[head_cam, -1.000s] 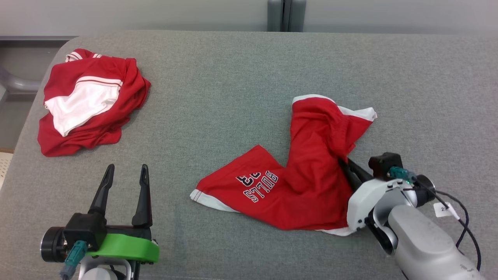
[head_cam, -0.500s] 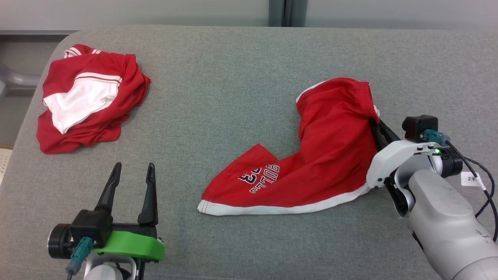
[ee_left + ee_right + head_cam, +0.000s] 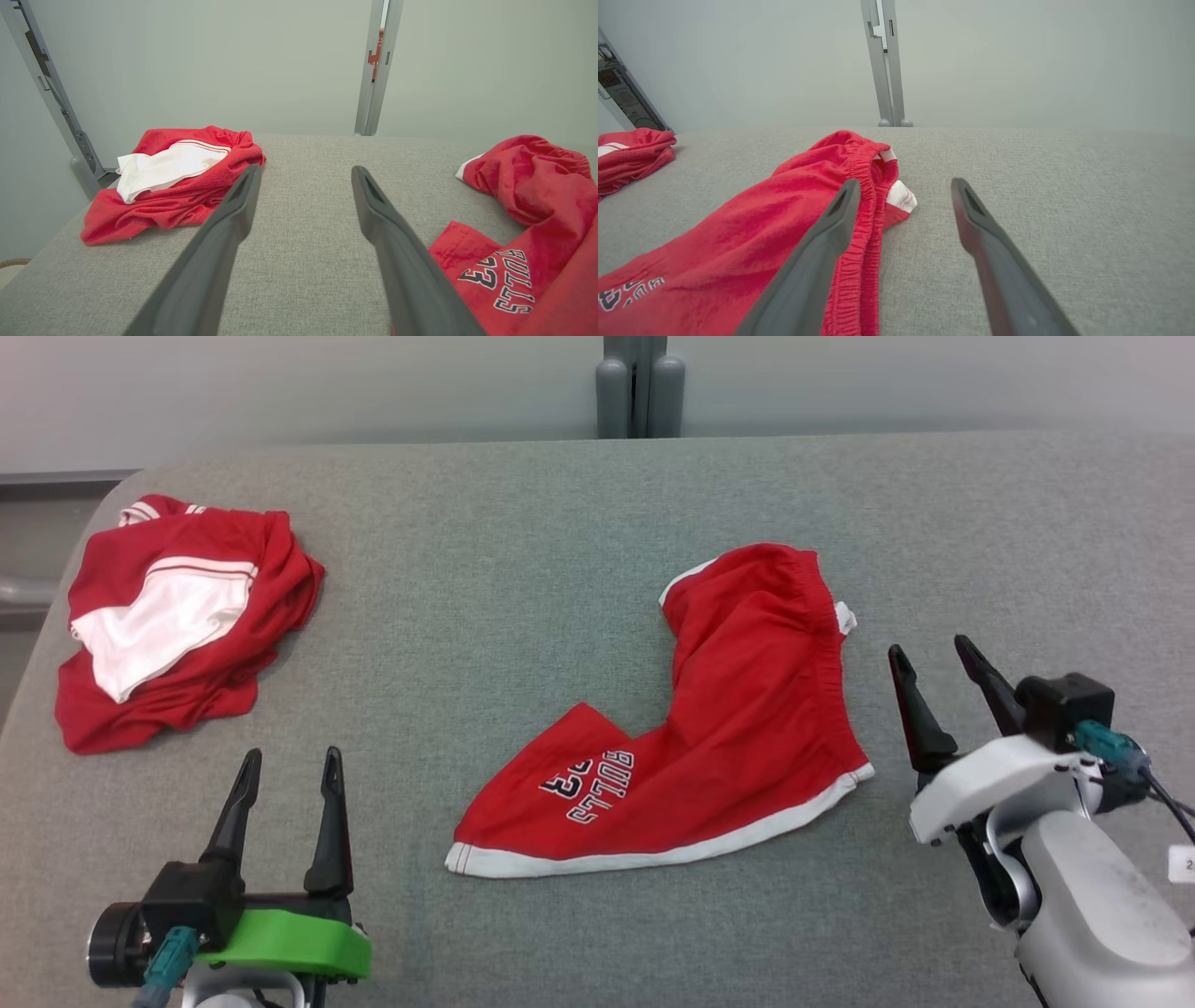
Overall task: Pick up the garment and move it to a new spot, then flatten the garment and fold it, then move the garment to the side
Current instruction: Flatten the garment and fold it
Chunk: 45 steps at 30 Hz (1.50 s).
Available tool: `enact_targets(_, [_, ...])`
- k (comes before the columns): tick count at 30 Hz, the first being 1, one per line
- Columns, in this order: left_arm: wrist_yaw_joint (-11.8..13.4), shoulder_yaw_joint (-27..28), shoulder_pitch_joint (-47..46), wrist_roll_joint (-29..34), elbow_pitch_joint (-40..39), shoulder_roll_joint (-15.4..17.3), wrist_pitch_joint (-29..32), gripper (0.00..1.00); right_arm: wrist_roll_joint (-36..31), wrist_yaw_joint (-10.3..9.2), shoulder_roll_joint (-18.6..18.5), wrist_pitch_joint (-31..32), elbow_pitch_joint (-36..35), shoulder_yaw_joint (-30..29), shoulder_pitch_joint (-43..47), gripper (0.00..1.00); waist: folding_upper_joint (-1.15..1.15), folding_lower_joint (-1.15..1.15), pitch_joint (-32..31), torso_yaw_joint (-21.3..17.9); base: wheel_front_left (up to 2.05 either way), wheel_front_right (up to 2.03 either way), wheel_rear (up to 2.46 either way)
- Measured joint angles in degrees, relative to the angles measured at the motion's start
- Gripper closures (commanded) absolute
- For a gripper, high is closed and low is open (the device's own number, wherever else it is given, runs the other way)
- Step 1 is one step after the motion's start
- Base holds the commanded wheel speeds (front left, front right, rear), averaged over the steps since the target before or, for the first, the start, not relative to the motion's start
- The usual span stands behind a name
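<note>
Red shorts with white trim and "BULLS 23" lettering lie spread on the grey table, waistband toward the far right, one leg pointing left. They also show in the left wrist view and the right wrist view. My right gripper stands open just right of the elastic waistband, holding nothing. At the near left my left gripper is open and empty, well apart from the shorts.
A second crumpled red and white garment lies at the table's far left corner. A grey post stands behind the far edge. Bare cloth-covered surface stretches between the two garments and to the right of my right gripper.
My right gripper, shut on the shorts' waistband before, has let go, opened and drawn back to the right. The shorts now lie flatter. The head camera has shifted; the left arm stays put.
</note>
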Motion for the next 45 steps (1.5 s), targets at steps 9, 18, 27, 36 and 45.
enact_targets(9, [0.0,1.6,2.1,0.2,-0.5,0.0,0.0,0.0,-3.4,0.0,1.2,0.0,-14.8,-4.3,12.3,0.0,0.0,0.0,-2.3,-3.4,0.0,0.0,0.0])
enact_targets(18, [0.0,2.5,2.6,0.6,0.0,0.3,0.0,0.0,-7.3,0.0,2.8,0.0,-22.5,-6.6,20.1,0.0,0.0,0.0,-4.5,-4.7,0.0,0.0,0.0])
enact_targets(27, [0.0,4.2,4.5,1.2,0.4,0.4,0.0,0.0,-8.7,0.0,4.5,0.0,-24.1,-8.0,24.0,0.0,0.0,0.0,-6.7,-4.9,0.0,0.0,0.0])
enact_targets(36, [0.0,5.0,4.8,1.4,1.5,1.2,0.0,0.0,-9.9,0.0,4.8,0.0,-24.6,-8.0,24.2,0.0,0.0,0.0,-7.0,-5.0,0.0,0.0,0.0])
enact_targets(45, [0.0,5.0,4.8,1.4,1.9,1.2,0.0,0.0,-10.6,0.0,5.0,0.0,-24.7,-8.1,24.2,0.0,0.0,0.0,-7.2,-4.6,0.0,0.0,0.0])
